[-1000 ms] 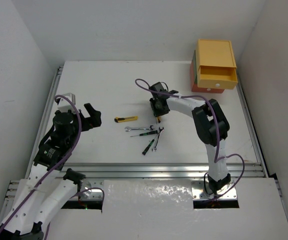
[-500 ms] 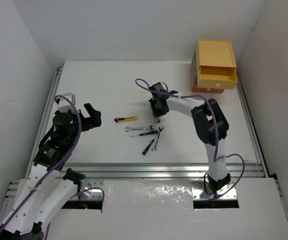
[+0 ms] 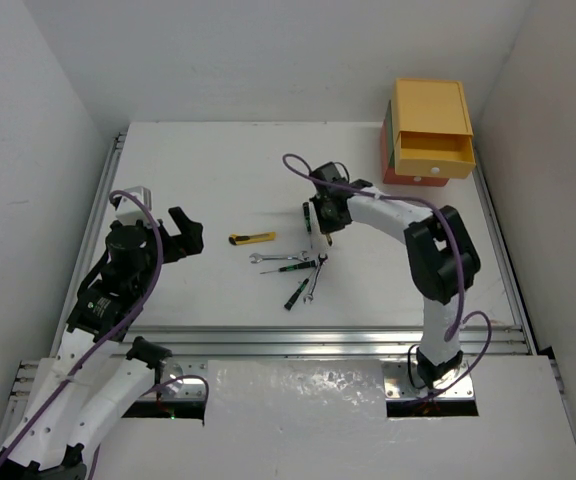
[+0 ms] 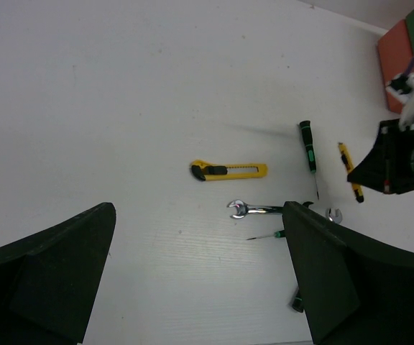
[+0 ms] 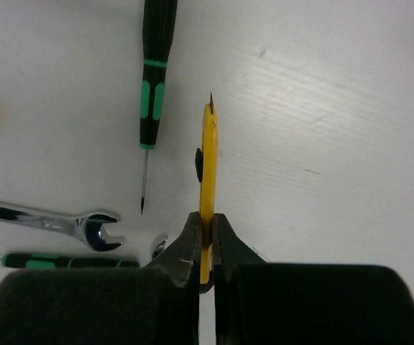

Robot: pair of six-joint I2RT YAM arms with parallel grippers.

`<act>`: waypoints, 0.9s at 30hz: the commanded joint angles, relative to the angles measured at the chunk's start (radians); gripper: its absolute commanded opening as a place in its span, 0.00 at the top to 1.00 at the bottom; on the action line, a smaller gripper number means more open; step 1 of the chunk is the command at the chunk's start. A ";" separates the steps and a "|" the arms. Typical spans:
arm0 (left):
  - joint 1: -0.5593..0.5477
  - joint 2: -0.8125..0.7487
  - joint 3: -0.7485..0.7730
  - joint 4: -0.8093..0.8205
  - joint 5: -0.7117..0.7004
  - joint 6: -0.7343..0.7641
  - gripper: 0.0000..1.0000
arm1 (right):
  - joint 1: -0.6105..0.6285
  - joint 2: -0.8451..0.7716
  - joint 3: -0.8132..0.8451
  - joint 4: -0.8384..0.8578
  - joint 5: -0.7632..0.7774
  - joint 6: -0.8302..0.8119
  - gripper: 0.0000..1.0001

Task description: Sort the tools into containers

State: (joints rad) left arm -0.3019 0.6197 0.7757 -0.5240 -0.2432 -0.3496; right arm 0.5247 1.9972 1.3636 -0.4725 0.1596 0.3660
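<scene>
My right gripper is shut on the thin yellow-black utility knife, which is held just above the white table with its tip pointing away from the fingers. In the top view this gripper is down at the table's middle. Beside it lie a black-green screwdriver, a silver wrench and another green-black screwdriver. Another yellow-black utility knife lies to the left, and a second wrench and a short screwdriver lie nearer. My left gripper hangs open and empty above the table's left side.
The containers stand stacked at the back right corner: a yellow drawer pulled out on top, with green and orange-red showing beneath. White walls close in on both sides. A metal rail runs along the near edge.
The right jaws have closed onto the yellow-black utility knife, and the right arm's elbow has swung to the right. The left arm has not moved.
</scene>
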 commanded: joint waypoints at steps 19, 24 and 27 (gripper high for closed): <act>-0.016 -0.003 0.011 0.022 -0.004 -0.005 0.00 | -0.574 -0.264 0.372 -0.058 0.083 0.545 1.00; -0.016 0.003 0.011 0.022 0.001 -0.005 0.00 | -0.592 -0.256 0.374 -0.086 0.185 0.701 1.00; -0.016 -0.001 0.011 0.022 -0.001 -0.005 0.00 | -0.612 -0.220 0.397 -0.089 0.153 0.744 1.00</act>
State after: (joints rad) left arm -0.3073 0.6212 0.7757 -0.5240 -0.2432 -0.3496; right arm -0.0734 1.7424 1.7245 -0.5613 0.2932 0.9985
